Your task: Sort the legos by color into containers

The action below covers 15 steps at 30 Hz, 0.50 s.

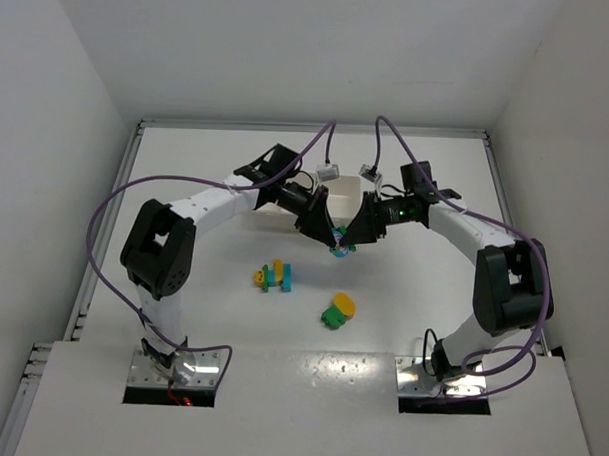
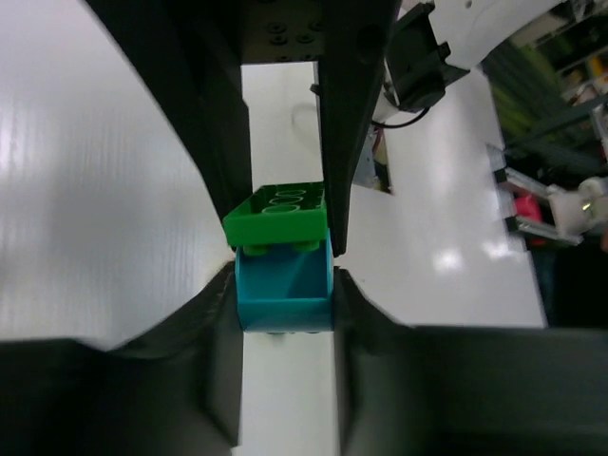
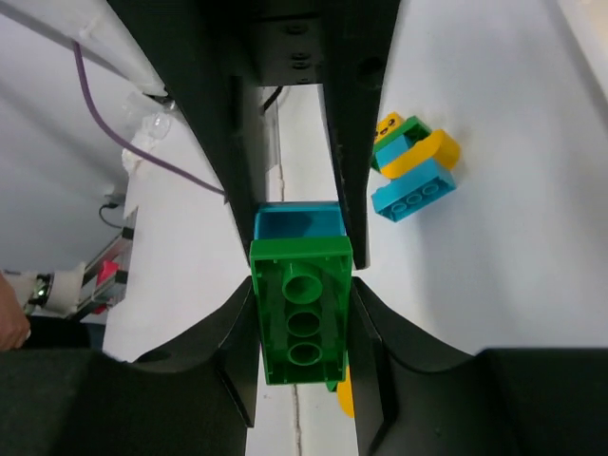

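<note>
My left gripper (image 1: pixel 325 235) and right gripper (image 1: pixel 355 236) meet tip to tip above the table's middle. In the left wrist view the left gripper (image 2: pixel 285 290) is shut on a cyan-blue brick (image 2: pixel 285 294). A green brick (image 2: pixel 278 213) touches its far end. In the right wrist view the right gripper (image 3: pixel 302 318) is shut on that green brick (image 3: pixel 302 313), with the cyan-blue brick (image 3: pixel 296 222) just beyond it. The white tray (image 1: pixel 348 187) stands right behind both grippers, and they hide most of it.
A joined cluster of yellow, cyan-blue and green bricks (image 1: pixel 274 276) lies left of centre and also shows in the right wrist view (image 3: pixel 413 161). A green and yellow pair (image 1: pixel 338 310) lies nearer the front. White walls surround the table.
</note>
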### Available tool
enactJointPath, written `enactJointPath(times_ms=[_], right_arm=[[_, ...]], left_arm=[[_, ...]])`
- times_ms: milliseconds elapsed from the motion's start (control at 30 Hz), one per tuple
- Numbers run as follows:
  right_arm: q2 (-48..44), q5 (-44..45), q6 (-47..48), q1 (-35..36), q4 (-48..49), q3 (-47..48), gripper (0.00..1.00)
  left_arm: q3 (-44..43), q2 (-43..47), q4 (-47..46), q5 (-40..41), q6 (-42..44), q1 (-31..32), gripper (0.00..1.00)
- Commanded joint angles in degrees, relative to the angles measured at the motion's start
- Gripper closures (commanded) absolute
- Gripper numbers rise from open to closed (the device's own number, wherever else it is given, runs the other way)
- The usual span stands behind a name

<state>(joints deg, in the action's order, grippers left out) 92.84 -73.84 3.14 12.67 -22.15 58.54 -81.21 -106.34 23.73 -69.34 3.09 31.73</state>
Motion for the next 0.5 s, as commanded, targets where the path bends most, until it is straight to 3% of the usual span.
enactJointPath(times_ms=[0,33,100,133,167,367,467], right_arm=[[0.06,-3.85,-1.99,1.04,3.34,2.80,1.00],[0.06,-3.85,-3.56,1.04,4.21,2.80,1.00],[0.06,-3.85,-5.32,1.04,5.36,2.80,0.94],[0.06,-3.85,-6.55,0.52,5.36,2.80,0.81],[0.06,-4.55,-7.26,-0.09,5.36,2.80,0.76],[1.20,-5.08,-10.77,-1.42,7.73,1.66,0.61],[1.21,-5.08,-11.31,-1.94,8.53,1.66,0.60]], left_arm=[[-2.29,-0.71,-1.93,-2.29,0.77,0.79,0.91],[-2.29,-0.71,-1.93,-2.29,0.77,1.32,0.97],[-1.76,-0.71,-1.93,-1.76,1.30,1.32,1.00],[-1.24,-0.10,-1.93,-1.15,1.30,1.32,1.00],[-1.23,-0.09,-1.93,-1.15,1.82,1.32,1.00],[0.35,1.05,-1.93,-0.44,2.44,1.32,1.00],[0.35,1.57,-1.93,0.08,2.97,1.32,1.00]])
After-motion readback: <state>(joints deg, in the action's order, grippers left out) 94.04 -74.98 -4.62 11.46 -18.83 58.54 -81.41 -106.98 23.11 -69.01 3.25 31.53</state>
